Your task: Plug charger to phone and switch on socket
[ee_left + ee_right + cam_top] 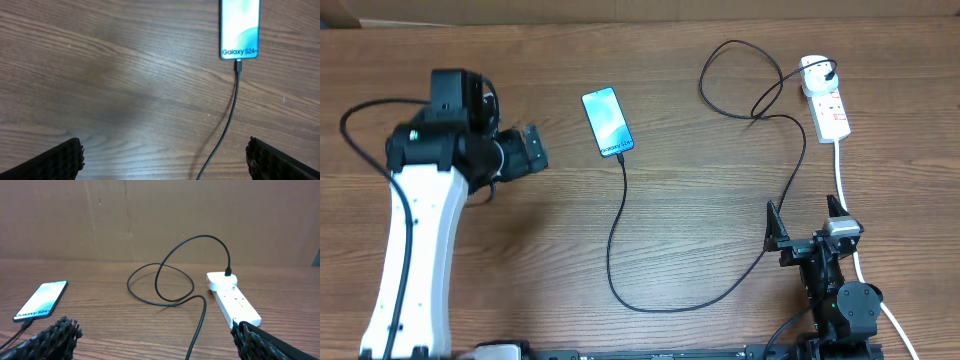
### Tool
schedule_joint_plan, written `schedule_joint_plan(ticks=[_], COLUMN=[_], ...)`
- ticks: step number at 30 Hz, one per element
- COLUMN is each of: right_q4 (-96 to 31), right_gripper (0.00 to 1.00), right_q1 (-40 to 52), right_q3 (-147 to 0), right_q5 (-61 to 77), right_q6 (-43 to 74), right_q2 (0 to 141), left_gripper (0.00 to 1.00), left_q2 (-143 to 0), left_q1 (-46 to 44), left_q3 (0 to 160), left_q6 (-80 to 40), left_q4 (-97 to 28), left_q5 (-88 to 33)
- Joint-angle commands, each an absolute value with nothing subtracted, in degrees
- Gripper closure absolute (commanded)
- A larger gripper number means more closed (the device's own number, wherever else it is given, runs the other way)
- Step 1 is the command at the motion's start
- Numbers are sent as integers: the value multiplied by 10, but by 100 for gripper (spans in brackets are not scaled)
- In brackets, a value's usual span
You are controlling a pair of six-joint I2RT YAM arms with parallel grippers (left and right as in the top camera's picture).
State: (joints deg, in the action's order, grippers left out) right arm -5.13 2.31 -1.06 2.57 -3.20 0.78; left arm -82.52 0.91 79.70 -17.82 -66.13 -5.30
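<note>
The phone (607, 122) lies screen up at the table's upper middle, showing "Galaxy S24" (240, 27). The charger (620, 230) is a thin black cable whose plug tip (239, 65) sits in the phone's bottom edge. Its other end loops up to a white adapter (813, 72) on the socket (827, 105). That socket is a white strip with red marks at the upper right, also seen in the right wrist view (235, 300). My left gripper (538, 150) is open, left of the phone, holding nothing (165, 160). My right gripper (803, 222) is open below the socket, also holding nothing (155, 340).
A thick white cord (842, 170) runs from the socket down past my right arm. The black cable sweeps in a wide loop across the lower middle of the table (660, 305). A brown cardboard wall (160, 215) stands behind the table.
</note>
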Motion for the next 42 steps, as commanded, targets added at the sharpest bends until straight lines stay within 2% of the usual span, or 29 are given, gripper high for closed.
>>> schedule_joint_plan(ticks=[1, 14, 26, 42], right_q4=[-48, -48, -48, -48], right_gripper=[0, 0, 0, 0], right_q1=[25, 25, 25, 25], right_q3=[-5, -5, -5, -5], right_q5=[22, 22, 22, 22], right_q6=[-34, -34, -34, -34], right_q2=[2, 2, 2, 2], left_gripper=[1, 1, 1, 1], left_q2=[-771, -573, -328, -188], left_q1=[12, 12, 12, 12], left_q3=[731, 552, 376, 289], left_q6=[-162, -163, -163, -163], left_q4=[-624, -532, -423, -345], left_q5=[-59, -58, -58, -62])
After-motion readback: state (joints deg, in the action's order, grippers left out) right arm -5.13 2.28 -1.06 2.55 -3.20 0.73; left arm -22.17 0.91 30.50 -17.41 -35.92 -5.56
